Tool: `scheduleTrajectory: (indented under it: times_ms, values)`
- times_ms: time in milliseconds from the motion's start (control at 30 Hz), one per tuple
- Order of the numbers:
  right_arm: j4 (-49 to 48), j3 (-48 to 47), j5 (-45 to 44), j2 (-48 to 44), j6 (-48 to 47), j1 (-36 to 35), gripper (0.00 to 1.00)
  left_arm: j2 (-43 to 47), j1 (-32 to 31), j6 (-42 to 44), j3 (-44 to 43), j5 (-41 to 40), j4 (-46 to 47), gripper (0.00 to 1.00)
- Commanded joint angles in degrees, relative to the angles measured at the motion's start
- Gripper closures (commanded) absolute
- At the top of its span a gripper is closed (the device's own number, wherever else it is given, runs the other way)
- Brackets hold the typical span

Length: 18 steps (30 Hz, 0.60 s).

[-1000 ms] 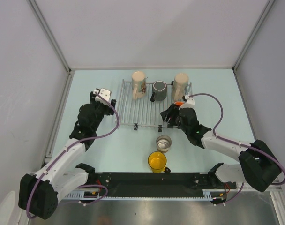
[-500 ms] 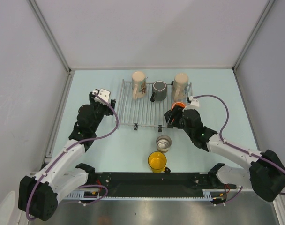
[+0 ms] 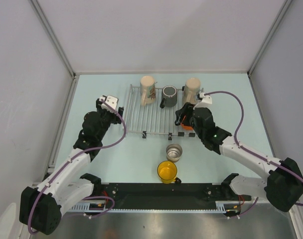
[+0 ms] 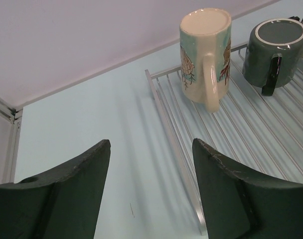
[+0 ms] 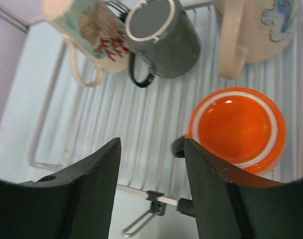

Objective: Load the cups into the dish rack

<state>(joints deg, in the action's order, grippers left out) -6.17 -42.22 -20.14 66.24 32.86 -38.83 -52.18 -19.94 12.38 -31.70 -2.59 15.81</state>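
Pale blue tabletop [image 3: 136, 159]: right gripper [image 5: 151, 144], jaws spread empty, has shifted toward twelve o'clock; glossy orange cup [image 5: 236, 127] sits inverted on thin silver-wire dish rack [image 5: 116, 119]; left gripper [image 4: 151, 145] gapes, unmoved.

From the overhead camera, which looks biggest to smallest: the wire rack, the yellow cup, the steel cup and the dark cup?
Largest: dish rack.
Next: yellow cup, by a small margin.
Last: steel cup and dark cup, which look about alike and are too close to rank.
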Motion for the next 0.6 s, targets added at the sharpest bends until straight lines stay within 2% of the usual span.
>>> scheduleTrajectory:
  times_ms: [0, 367, 567]
  values:
    - [1.25, -0.24, -0.87, 1.70, -1.31, 1.91, 0.44, 2.35, 0.61, -1.31, -0.38, 4.06, -1.04, 0.28]
    - [-0.15, 0.47, 4.05, 5.92, 0.01, 7.97, 0.43, 6.92, 0.26, -0.08, -2.83, 10.94, -8.51, 0.28]
    - [-1.91, -0.50, 6.60, 11.71, 0.54, 11.23, 0.43, 8.94, -0.97, 3.43, -5.73, 15.76, -17.55, 0.28]
